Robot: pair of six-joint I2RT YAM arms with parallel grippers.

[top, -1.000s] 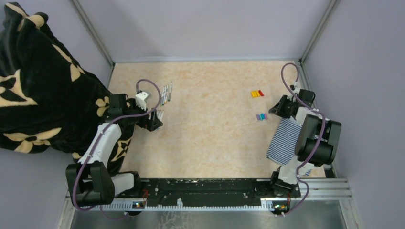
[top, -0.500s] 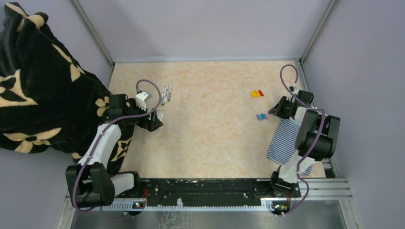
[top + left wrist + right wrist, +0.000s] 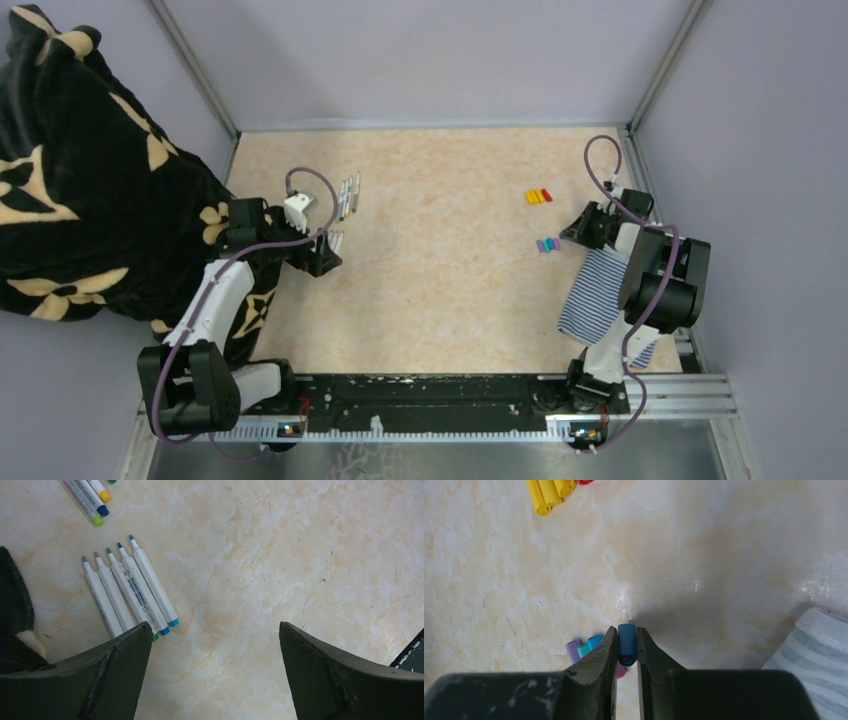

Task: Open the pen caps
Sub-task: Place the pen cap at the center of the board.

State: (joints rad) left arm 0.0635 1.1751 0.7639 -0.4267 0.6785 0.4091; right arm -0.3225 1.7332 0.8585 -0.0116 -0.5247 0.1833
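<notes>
The pen caps lay toward the right side of the marbled beige table top [image 3: 734, 550]. One of them, a short dark blue plastic cap [image 3: 627, 631], was clamped lengthwise between the closed fingers of the right gripper [image 3: 626, 647]. Whether it touched the surface could not be told. Just to its left sat a tight cluster of purple and teal caps [image 3: 583, 649], partly hidden behind one finger. Farther off lay a row of yellow cylindrical caps [image 3: 549, 490] with a red cap [image 3: 585, 481] at its end. A blue-and-white striped cloth [image 3: 816, 650] lay nearby on the right.

The step in hand looked to be setting the blue cap down with the cluster. To do it well, the arm would lower until the cap rested on the table, part the jaws only a little so the round cap did not roll, then lift straight up without nudging its neighbours.

The left gripper [image 3: 215, 630] hung with its jaws wide apart and empty, just above five white-barrelled marker pens [image 3: 131, 587] lying side by side, tips bare. Beyond them lay more pens [image 3: 92, 502] with yellow, blue and green ends; whether those were capped could not be told.
</notes>
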